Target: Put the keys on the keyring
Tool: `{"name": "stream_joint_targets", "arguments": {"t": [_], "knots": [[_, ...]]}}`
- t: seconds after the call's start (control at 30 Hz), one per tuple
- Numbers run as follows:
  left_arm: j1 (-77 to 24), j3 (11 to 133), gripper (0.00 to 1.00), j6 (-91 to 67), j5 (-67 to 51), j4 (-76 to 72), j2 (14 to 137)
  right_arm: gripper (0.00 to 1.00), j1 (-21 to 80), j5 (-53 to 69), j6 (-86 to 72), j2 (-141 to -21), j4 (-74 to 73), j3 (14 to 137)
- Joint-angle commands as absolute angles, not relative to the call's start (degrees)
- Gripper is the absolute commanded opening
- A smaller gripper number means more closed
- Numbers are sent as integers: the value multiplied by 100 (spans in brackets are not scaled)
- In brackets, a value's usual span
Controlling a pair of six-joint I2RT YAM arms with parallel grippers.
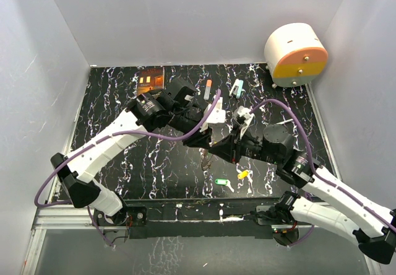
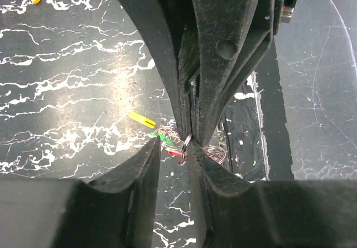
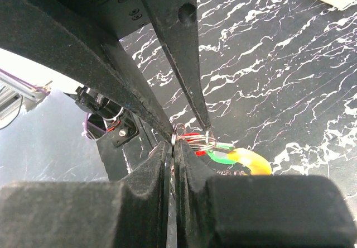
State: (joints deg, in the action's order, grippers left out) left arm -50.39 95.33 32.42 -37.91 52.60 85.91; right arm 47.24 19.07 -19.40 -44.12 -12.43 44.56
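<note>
My right gripper is shut on a thin silver ring of the keyring and holds it above the table. A red key head, a green key head and the yellow plastic arc hang on it. My left gripper is open, its fingertips on either side of the ring, the right one touching it. In the top view the two grippers meet at the table's centre. A loose green key and a yellow key lie near the front.
An orange-capped marker and a teal object lie at the back. A book is at the back left. A white and orange round device stands at the back right corner. White walls enclose the table.
</note>
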Motion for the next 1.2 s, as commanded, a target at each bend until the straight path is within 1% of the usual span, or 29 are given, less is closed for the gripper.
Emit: {"name": "stream_joint_targets", "arguments": {"t": [0.0, 0.47, 0.77, 0.97, 1.17], "knots": [[-5197, 9775, 28, 3217, -3996, 5201, 8323, 8, 4702, 1503, -1905, -4201, -327, 4433], [-5194, 9708, 30, 3476, -3179, 5062, 7908, 8, 4702, 1467, -2015, -4056, -242, 4388], [-5191, 9202, 30, 3708, -2905, 4821, 7690, 8, 4702, 1497, -2067, -3983, -240, 4401], [-5190, 8681, 29, 3735, -2573, 4269, 7511, 8, 4702, 1638, -2104, -3972, -229, 4412], [-5200, 8569, 29, 3719, -2749, 4029, 7547, 8, 4702, 1652, -2135, -3980, -211, 4421]]}}
